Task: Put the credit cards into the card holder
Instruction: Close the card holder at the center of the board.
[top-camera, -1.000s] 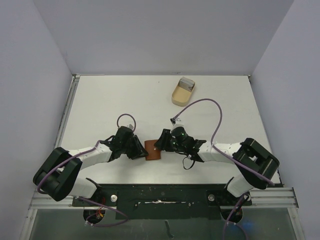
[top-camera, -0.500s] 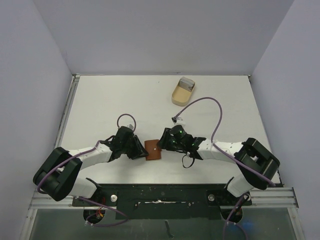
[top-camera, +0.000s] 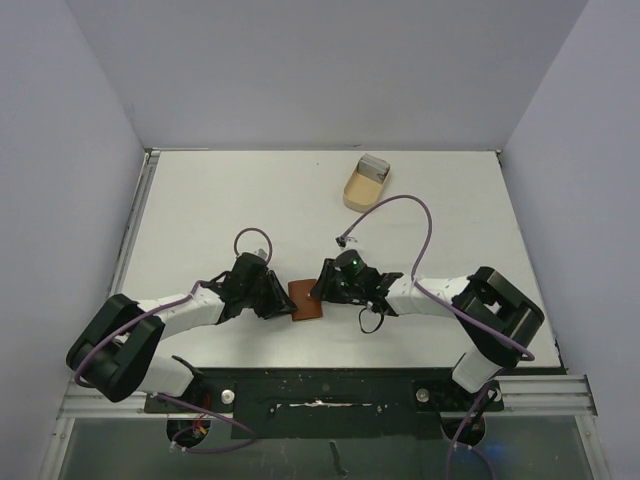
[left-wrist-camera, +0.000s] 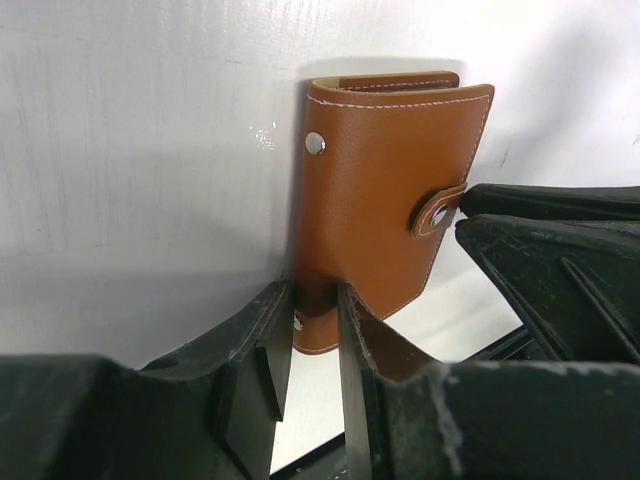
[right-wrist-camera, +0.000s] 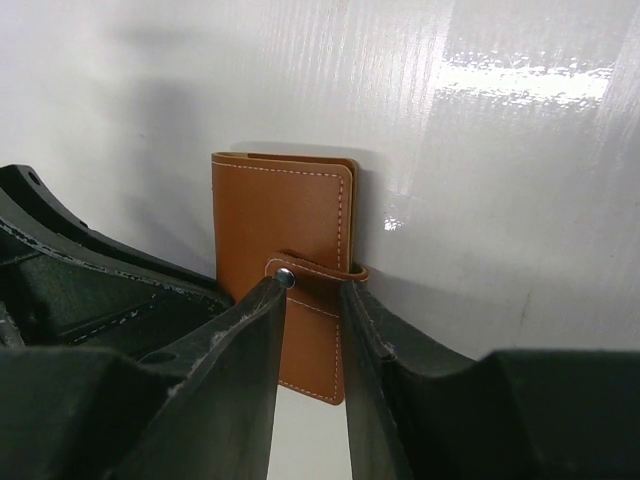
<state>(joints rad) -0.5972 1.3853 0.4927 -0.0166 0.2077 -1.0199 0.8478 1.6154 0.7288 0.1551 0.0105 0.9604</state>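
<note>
Holder (top-camera: 307, 300) is lying closed on the table (top-camera: 200, 220), near front, between both arms. Left gripper (left-wrist-camera: 312, 296) is pinching its edge. Right gripper (right-wrist-camera: 315, 290) is straddling the strap (right-wrist-camera: 322, 271); can't tell if clamped.

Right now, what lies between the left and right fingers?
Only the card holder; the top view shows left fingers and right fingers at its opposite edges.

Behind left hand (left-wrist-camera: 312, 300), card holder (left-wrist-camera: 385, 180) corner
</note>
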